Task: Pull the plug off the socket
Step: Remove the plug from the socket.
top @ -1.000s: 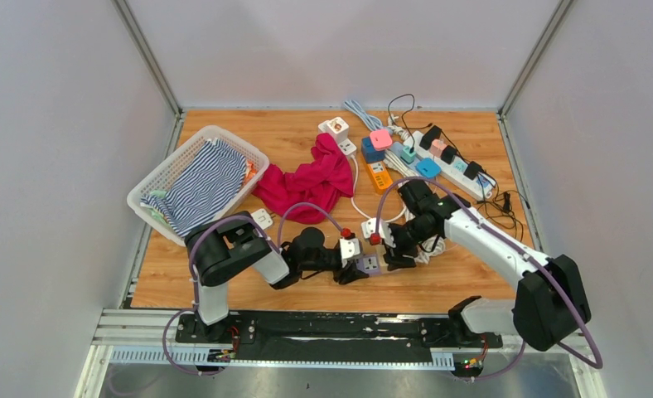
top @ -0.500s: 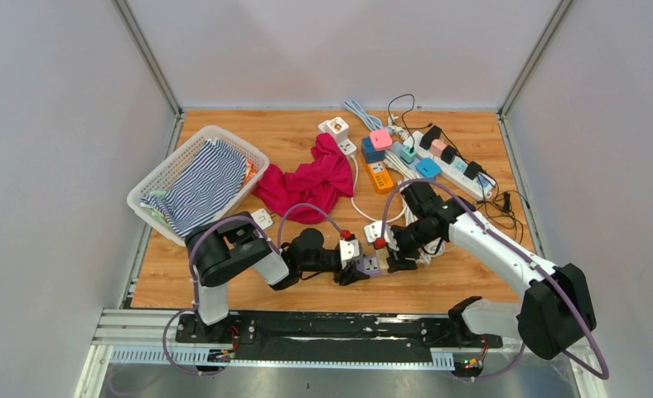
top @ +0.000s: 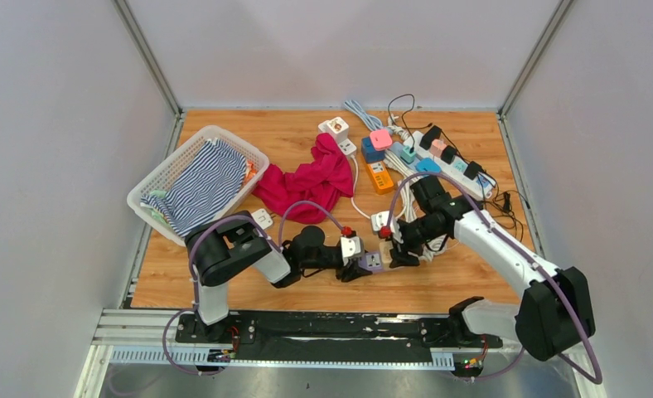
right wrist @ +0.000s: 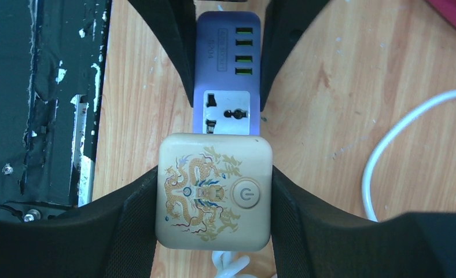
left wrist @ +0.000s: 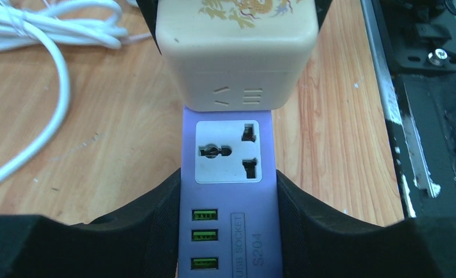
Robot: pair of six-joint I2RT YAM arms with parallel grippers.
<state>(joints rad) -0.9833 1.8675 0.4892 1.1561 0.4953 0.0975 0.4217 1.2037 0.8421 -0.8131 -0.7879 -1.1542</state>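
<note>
In the left wrist view, my left gripper [left wrist: 227, 185] is shut on the sides of a purple USB socket strip [left wrist: 228, 202] lying flat on the wooden table. Its one visible outlet is empty. A cream cube plug [right wrist: 214, 191] with a gold dragon print and a power button sits over the strip's far end. My right gripper [right wrist: 213, 179] is shut on the cube's two sides. Whether its pins are still in the strip is hidden. From above, the two grippers [top: 358, 264] [top: 394, 249] face each other at front centre with the strip [top: 371, 262] between them.
A white basket [top: 153, 186] of striped cloth stands at the left, and a red cloth [top: 307, 182] lies mid-table. Several power strips, adapters and cables [top: 447, 157] crowd the back right. A white cable [right wrist: 399, 139] loops beside the cube. The black base rail [top: 307, 323] runs along the front edge.
My right gripper and the cube have risen slightly. The purple strip has hardly moved. Both grips are unchanged.
</note>
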